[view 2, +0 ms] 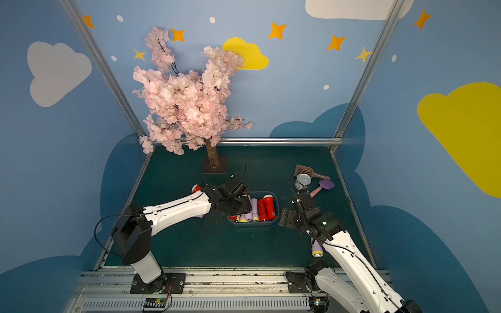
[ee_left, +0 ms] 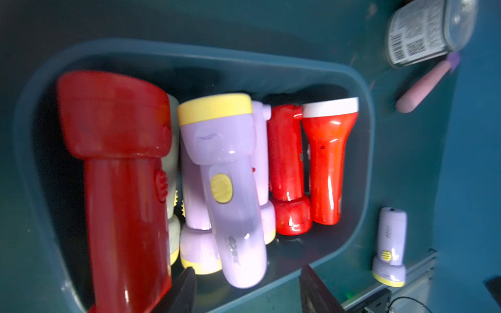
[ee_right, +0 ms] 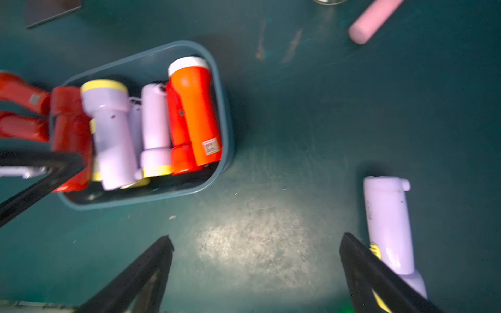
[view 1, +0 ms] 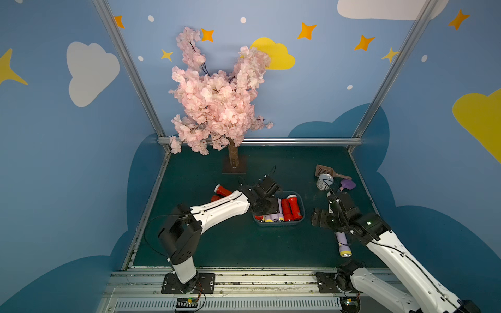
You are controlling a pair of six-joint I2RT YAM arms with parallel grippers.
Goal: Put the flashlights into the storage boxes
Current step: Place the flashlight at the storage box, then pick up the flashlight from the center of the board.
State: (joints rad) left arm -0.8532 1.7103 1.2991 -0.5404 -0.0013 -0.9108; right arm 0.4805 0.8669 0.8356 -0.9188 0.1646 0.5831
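The blue-grey storage box sits mid-table, holding several red and lilac flashlights side by side. My left gripper hangs over its near-left end, open. A lilac flashlight with a yellow head lies on top of the others; its tail is between the jaws, with a gap on each side. My right gripper is wide open over bare mat to the right of the box. Another lilac flashlight lies on the mat just outside one of its fingers. Two red flashlights lie left of the box.
At the back right are a silver can, a brown slotted scoop and a purple spade with a pink handle. A pink blossom tree stands at the back centre. Blue walls close in the table on three sides.
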